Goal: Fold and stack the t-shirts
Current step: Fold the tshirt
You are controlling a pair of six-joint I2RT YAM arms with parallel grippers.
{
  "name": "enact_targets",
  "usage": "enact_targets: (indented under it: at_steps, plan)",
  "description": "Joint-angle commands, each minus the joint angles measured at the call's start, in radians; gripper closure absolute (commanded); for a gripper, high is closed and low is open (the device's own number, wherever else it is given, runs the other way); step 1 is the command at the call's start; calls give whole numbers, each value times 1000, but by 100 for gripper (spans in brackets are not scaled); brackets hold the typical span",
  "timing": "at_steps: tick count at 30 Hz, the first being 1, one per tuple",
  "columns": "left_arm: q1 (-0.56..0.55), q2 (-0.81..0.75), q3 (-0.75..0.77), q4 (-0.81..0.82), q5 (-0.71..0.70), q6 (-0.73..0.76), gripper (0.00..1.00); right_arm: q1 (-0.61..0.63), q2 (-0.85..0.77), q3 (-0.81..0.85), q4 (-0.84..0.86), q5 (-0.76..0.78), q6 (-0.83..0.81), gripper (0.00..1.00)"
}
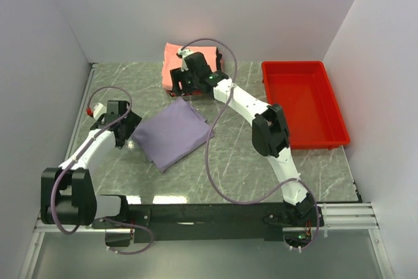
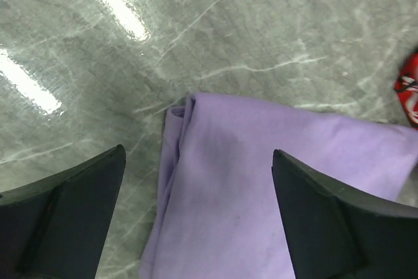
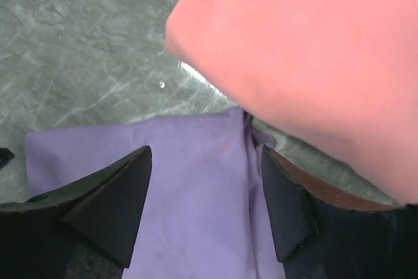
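A lavender-purple t-shirt [image 1: 171,132] lies folded into a rough square on the marble table. My left gripper [image 1: 123,129] is open at its left corner, with the cloth [image 2: 248,187] between the jaws. My right gripper [image 1: 183,91] is open at the shirt's far corner; the purple cloth [image 3: 196,187] lies between its jaws. A folded salmon-pink t-shirt [image 1: 171,63] lies at the back, partly hidden by the right wrist, and fills the upper right of the right wrist view [image 3: 313,50]. Black and dark red shirts show at the edges of the pink one.
A red plastic tray [image 1: 304,102] stands at the right of the table, empty. White walls close in the left, back and right. The right arm [image 1: 261,119] stretches across the middle right. Marble surface [image 1: 248,161] shows in front of the shirt.
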Motion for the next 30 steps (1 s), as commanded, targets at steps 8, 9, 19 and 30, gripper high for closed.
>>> enact_targets:
  at_steps: [8,9,19,30]
  plan:
    - [3,-218,-121,-36,119,-15,0,10,-365,-432,80,-64,71,3]
    - [3,-245,-142,-33,135,-23,0,10,-396,-483,121,-56,97,1]
    - [3,-284,-272,74,198,-57,0,-45,-358,-603,143,-145,173,1]
    - [3,-126,-279,151,222,-72,29,-51,-161,-441,95,-128,128,6]
